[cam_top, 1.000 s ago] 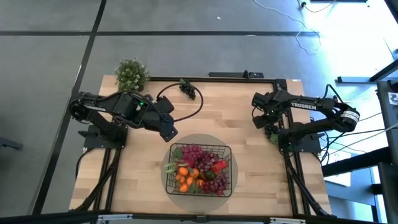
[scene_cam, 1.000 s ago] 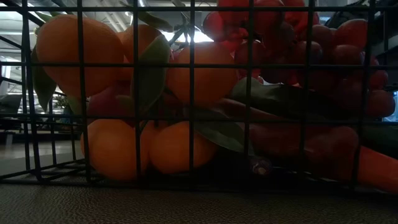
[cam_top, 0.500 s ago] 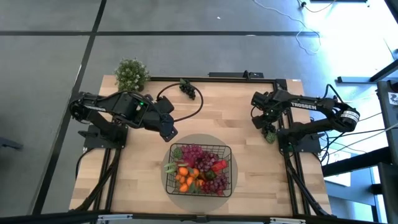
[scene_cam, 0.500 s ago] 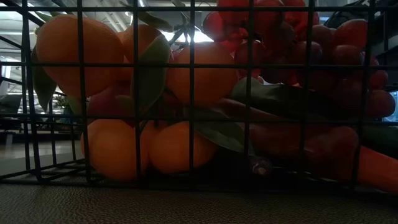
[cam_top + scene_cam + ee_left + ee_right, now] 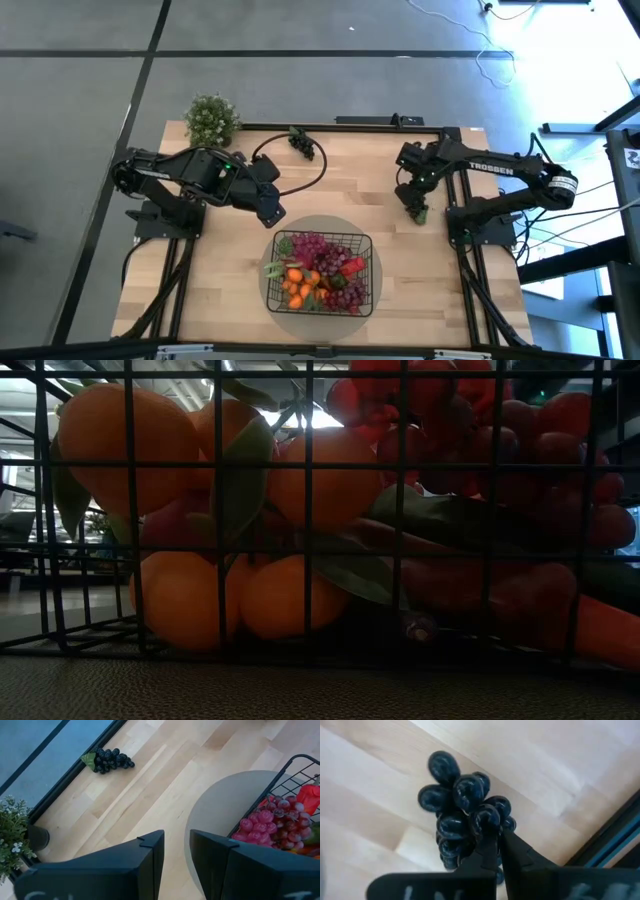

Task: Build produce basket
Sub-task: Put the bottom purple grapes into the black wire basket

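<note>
Right hand point(image 5: 492, 845) pinching black grapes point(image 5: 460, 812), stem hidden

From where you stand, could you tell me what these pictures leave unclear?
- Basket contents: in the low view, oranges and red grapes fill the frame, hiding whatever lies behind.
- Dark grape bunch in the right gripper: its stem sits behind the shut jaws in the right wrist view; in the high view it is too small to make out.
- Both arms: the basket blocks them in the low view.
</note>
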You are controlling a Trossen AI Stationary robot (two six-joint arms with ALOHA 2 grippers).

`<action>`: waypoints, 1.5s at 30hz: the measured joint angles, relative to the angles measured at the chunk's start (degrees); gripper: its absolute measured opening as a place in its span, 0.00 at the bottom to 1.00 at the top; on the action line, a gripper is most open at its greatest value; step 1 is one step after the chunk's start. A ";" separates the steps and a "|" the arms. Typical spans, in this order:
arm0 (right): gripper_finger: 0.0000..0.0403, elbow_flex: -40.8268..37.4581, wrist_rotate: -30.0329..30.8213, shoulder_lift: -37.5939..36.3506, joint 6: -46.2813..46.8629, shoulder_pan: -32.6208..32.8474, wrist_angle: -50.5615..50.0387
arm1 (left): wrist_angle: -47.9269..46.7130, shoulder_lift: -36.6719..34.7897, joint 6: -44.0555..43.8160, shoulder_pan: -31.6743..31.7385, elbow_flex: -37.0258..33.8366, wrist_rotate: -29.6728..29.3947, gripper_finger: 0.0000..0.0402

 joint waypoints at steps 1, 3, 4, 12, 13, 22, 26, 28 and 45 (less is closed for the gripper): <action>0.00 1.30 0.02 0.00 -0.23 0.56 -0.55 | -0.01 0.00 0.00 0.00 0.00 0.00 0.20; 0.00 4.00 0.13 0.00 -0.28 1.83 -1.71 | -0.01 0.00 0.00 0.00 0.00 0.00 0.20; 0.00 5.29 0.15 0.00 -0.35 2.49 -2.18 | -0.01 0.00 0.00 0.00 0.00 0.00 0.20; 0.00 14.50 0.20 0.00 -0.47 8.31 -3.52 | -0.01 0.00 0.07 0.00 0.00 0.00 0.20; 0.00 15.39 0.20 0.00 -0.40 9.05 -3.51 | -0.01 0.00 0.09 0.00 0.00 0.00 0.20; 0.00 22.96 0.38 0.00 -0.16 16.50 -2.80 | -0.02 0.00 0.20 0.00 0.00 0.00 0.20; 0.00 27.15 1.57 0.00 -0.02 20.01 -1.30 | -0.03 0.00 0.22 0.00 0.00 0.00 0.20; 0.00 29.17 1.72 0.00 0.96 21.60 0.27 | -0.03 0.00 0.22 0.00 0.00 0.00 0.20; 0.00 32.17 -0.30 0.00 -0.55 36.80 18.05 | 0.04 0.00 6.85 -0.21 0.00 0.00 0.20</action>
